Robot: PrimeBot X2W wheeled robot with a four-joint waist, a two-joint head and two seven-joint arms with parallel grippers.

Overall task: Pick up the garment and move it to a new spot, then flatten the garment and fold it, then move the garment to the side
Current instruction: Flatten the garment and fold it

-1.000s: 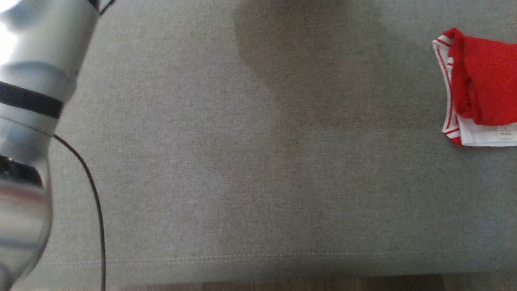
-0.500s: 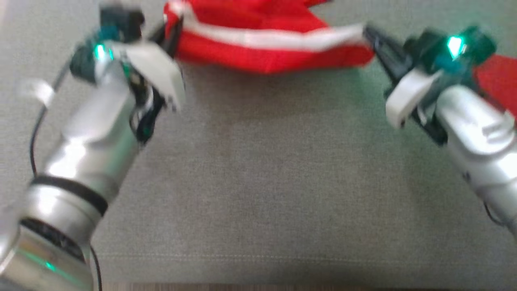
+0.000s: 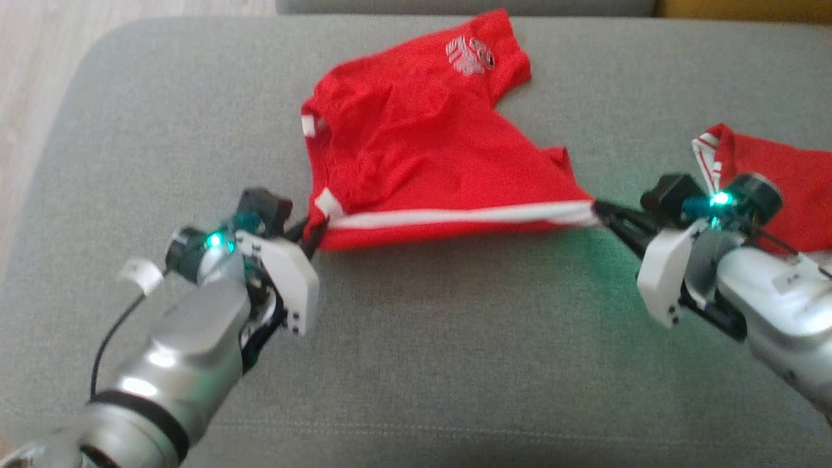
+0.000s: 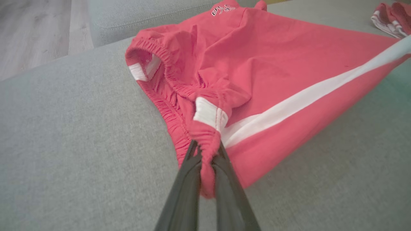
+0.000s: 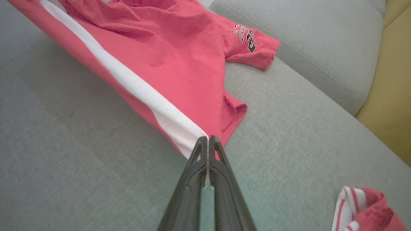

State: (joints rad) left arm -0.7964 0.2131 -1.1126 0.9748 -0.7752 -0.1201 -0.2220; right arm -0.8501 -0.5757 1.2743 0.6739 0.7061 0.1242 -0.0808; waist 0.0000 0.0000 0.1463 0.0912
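**Garment (image 3: 422, 149):** red shorts of soft knit cloth with a gathered elastic waistband (image 4: 167, 64) and one white side stripe (image 3: 455, 216) along the near edge. The shorts sit on the far half of the grey seat cushion (image 3: 455, 364). The near edge is drawn taut in a straight line between the two grippers and appears raised off the cushion. The rest lies creased on the cushion.

**Cushion:** coarse woven fabric, rounded corners, a stitched seam along its near edge.

**Left gripper (image 3: 312, 235):** fingers clenched on a bunched waistband corner, toward the cushion's left side.

**Right gripper (image 3: 601, 209):** fingers pressed together on the stripe's hem end, toward the cushion's right side. The pinched cloth barely shows between them.

**Second item:** a folded red-and-white garment (image 3: 780, 175) at the cushion's right edge, cut off by the frame and partly behind the right arm.

**Print (image 3: 469, 53):** on the leg nearest the cushion's far edge, white characters with dark outlines, too blurred to read.

**Surroundings:** pale wooden floor (image 3: 26, 78) lies past the cushion's left edge. A yellow surface (image 5: 391, 96) lies beyond its far right corner; what it is cannot be made out.
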